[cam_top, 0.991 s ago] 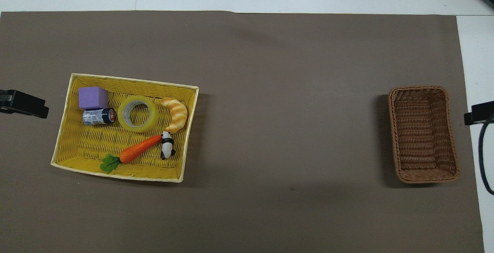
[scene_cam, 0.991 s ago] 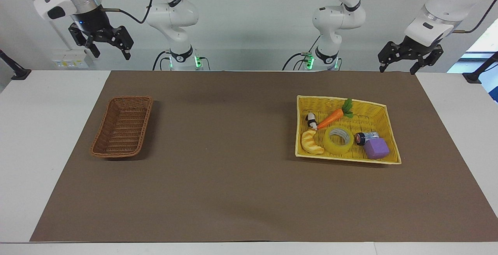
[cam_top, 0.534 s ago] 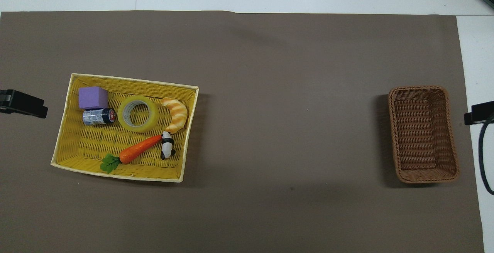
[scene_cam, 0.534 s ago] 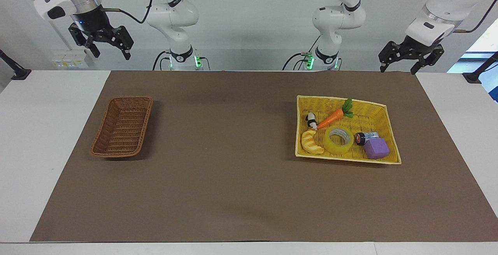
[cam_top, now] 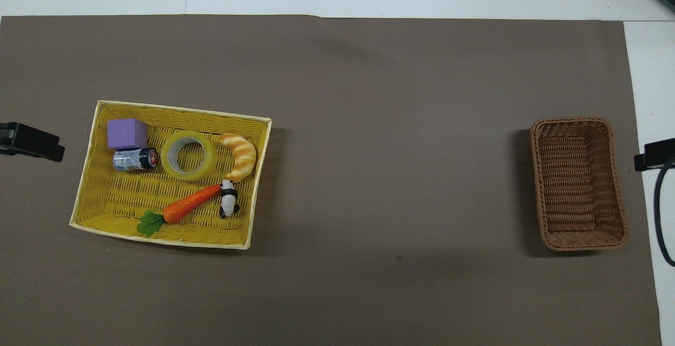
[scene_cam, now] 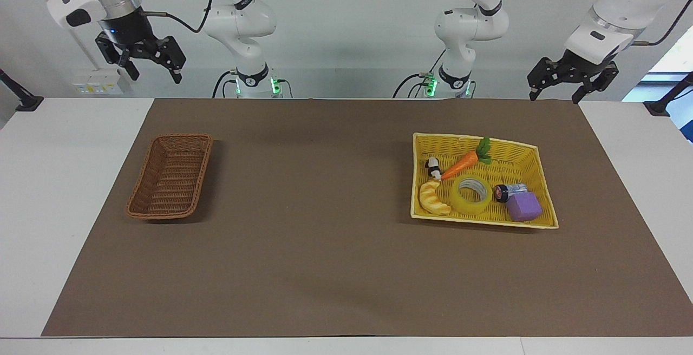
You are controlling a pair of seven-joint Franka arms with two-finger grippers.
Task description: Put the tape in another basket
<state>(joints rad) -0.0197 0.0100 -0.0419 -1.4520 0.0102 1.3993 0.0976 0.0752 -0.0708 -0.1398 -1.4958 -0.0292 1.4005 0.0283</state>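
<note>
The tape [scene_cam: 471, 195], a yellow translucent roll, lies flat in the yellow basket [scene_cam: 533, 182] toward the left arm's end of the table; it also shows in the overhead view [cam_top: 188, 155]. The dark brown wicker basket [scene_cam: 170, 176] stands empty toward the right arm's end, and shows in the overhead view [cam_top: 577, 182] too. My left gripper [scene_cam: 553, 98] hangs open and empty, high near the left arm's end of the table. My right gripper [scene_cam: 156, 76] hangs open and empty, high near its own end. Only small parts of the grippers show in the overhead view, the left gripper [cam_top: 31, 143] and the right gripper [cam_top: 654, 154].
In the yellow basket [cam_top: 179, 107], around the tape, lie a croissant toy [cam_top: 240, 156], a carrot toy [cam_top: 184, 208], a small panda figure [cam_top: 228, 202], a small can [cam_top: 135, 159] and a purple block [cam_top: 126, 133]. A brown mat [cam_top: 390, 151] covers the table between the baskets.
Both grippers have shifted only very slightly. Nothing on the table has moved.
</note>
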